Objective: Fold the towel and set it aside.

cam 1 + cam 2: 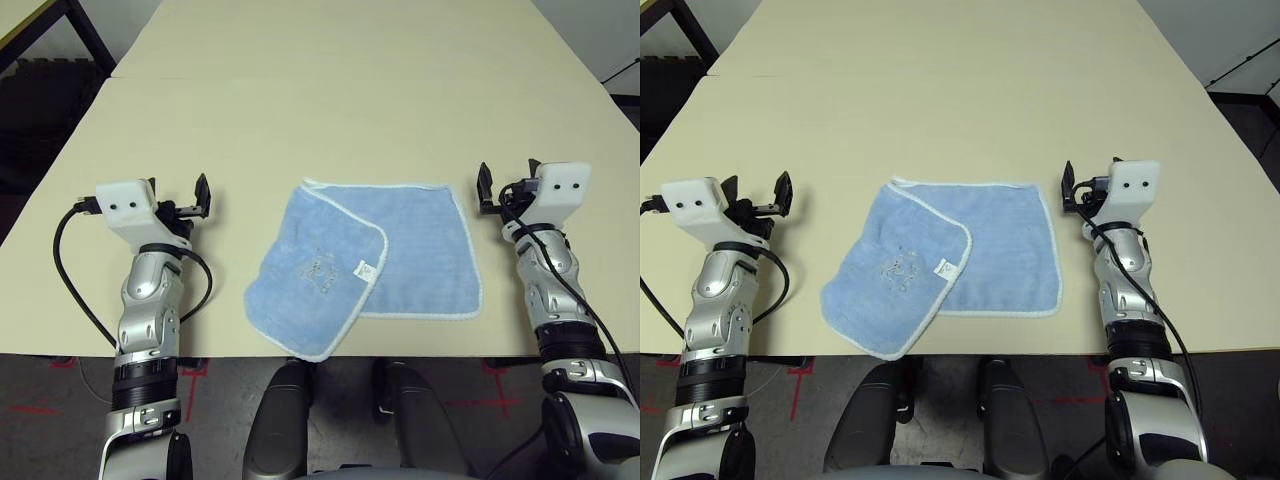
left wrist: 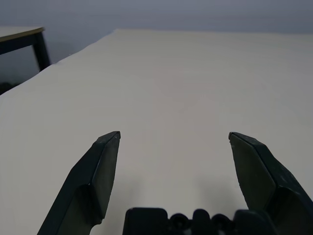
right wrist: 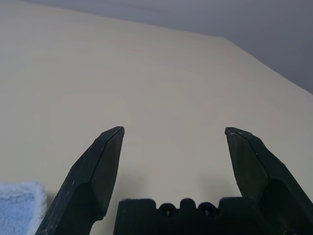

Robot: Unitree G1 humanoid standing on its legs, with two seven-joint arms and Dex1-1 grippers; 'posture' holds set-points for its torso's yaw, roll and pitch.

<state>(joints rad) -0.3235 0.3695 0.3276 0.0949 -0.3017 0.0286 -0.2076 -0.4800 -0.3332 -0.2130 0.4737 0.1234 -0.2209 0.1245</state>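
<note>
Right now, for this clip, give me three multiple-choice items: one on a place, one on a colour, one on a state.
1. Where does the towel lie on the table?
A. between the two grippers
B. outside the left gripper
C. at the far edge

2. What colour is the towel?
A. green
B. light blue
C. red

3. How is the towel lying?
A. rolled into a tube
B. one corner folded over
C. hanging off the table

Answers: 1 A, it sits between the left gripper and right gripper. 2 B, blue terry with white edging. 3 B, the left flap overlaps the rest.
</note>
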